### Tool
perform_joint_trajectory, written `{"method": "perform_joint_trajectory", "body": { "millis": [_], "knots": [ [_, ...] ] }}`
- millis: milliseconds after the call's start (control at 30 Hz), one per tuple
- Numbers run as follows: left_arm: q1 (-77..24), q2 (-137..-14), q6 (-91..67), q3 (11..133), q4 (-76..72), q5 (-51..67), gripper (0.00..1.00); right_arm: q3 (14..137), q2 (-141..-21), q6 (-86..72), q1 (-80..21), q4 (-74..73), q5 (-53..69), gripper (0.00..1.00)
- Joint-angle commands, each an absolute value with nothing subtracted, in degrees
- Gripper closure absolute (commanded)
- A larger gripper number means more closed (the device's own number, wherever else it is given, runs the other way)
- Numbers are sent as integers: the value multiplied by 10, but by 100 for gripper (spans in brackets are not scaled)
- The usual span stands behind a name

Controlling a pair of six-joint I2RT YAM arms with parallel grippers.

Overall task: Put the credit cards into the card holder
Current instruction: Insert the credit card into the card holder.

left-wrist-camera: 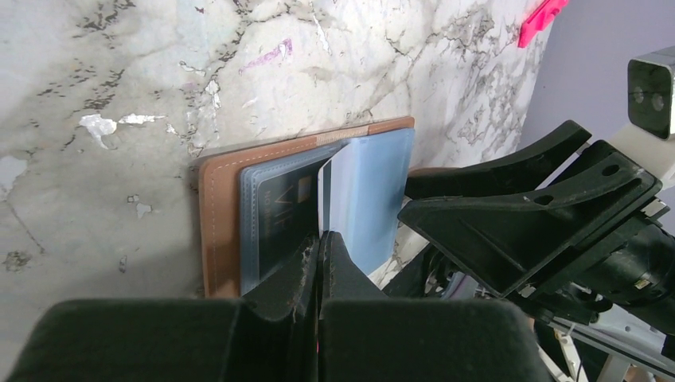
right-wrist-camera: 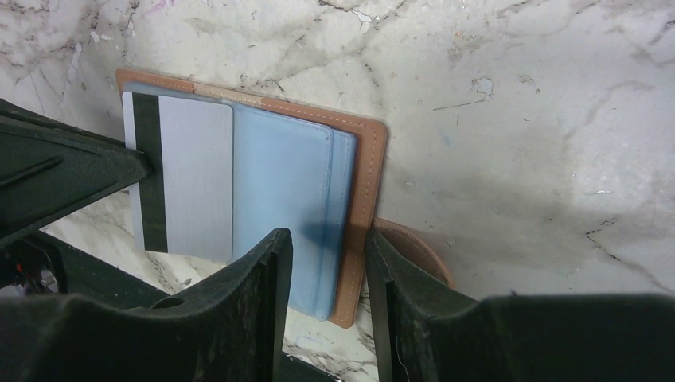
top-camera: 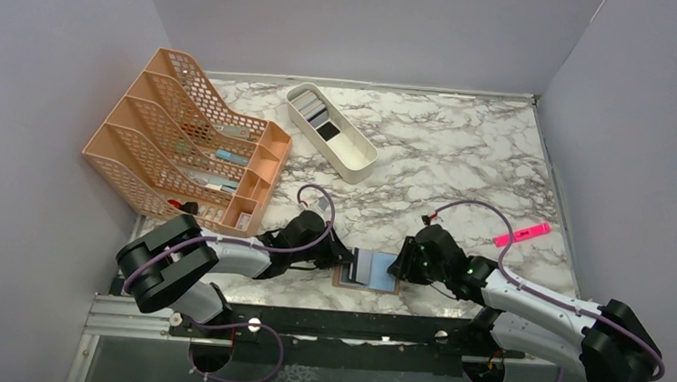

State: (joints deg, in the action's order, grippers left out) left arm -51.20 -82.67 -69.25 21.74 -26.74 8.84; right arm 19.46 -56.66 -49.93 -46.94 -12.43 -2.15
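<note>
- We saw that the left arm (top-camera: 220,256) and the right arm (top-camera: 535,309) each had pale grey-white link shells between bulky black joint housings.
- A thin purple cable (top-camera: 315,192) ran in loose loops along each arm.
- The left pincer (left-wrist-camera: 320,239) had two matte black fingers of rough, grainy plastic.
- The right pincer (right-wrist-camera: 328,239) had the same black fingers, broad at the root and narrower at blunt tips.
- We noted a white block (left-wrist-camera: 654,79) with two dark round holes on the right wrist.
</note>
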Motion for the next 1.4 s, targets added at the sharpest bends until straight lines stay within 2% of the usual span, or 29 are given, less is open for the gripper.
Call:
{"method": "perform_joint_trajectory", "body": {
  "millis": [0,267,600,767,1067,1367],
  "knots": [
    [-520,-827,-694,211,-267,68,100,178,-575,-505,-473,-115,-8,57],
    [-526,-841,-679,232,-266,76,100,184,-574,-503,-473,-121,-9,56],
    [-538,-868,-659,248,-266,83,95,181,-574,-506,-473,-112,3,56],
    [-541,-867,-643,253,-266,79,87,179,-576,-508,-473,-105,8,56],
    [-543,-849,-611,264,-250,72,63,181,-566,-507,-473,-114,4,56],
    [-561,-840,-566,320,-140,12,56,180,-567,-507,-473,-111,5,57]
  ]
}}
